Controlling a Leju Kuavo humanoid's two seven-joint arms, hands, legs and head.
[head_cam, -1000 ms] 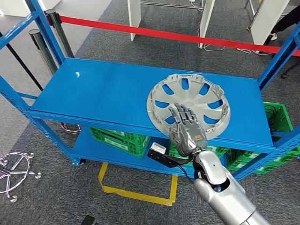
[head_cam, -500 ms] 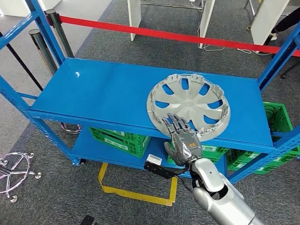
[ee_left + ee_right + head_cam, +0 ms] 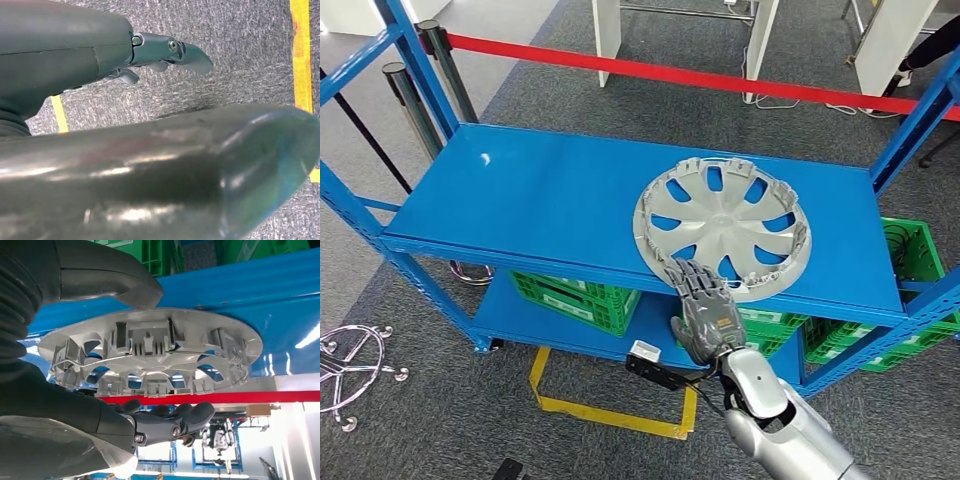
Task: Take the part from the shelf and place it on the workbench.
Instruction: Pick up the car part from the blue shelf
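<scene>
Several fingers (image 3: 691, 279) of my right hand (image 3: 706, 312) lie spread over the 6 o'clock rim of the silver wheel cover (image 3: 724, 222), thumb (image 3: 113, 280) beneath it, nothing clamped, the cover flat on the blue shelf (image 3: 546, 200); my left hand (image 3: 166, 50) hangs with fingers extended over grey carpet (image 3: 245, 55).

No legible text, label, brand, number or sign anywhere

The wheel cover (image 3: 722, 227) looks like matt grey plastic, the shelf (image 3: 546, 200) glossy blue painted metal, the floor (image 3: 418, 400) rough grey carpet, the right hand (image 3: 709, 310) dull metallic grey.
</scene>
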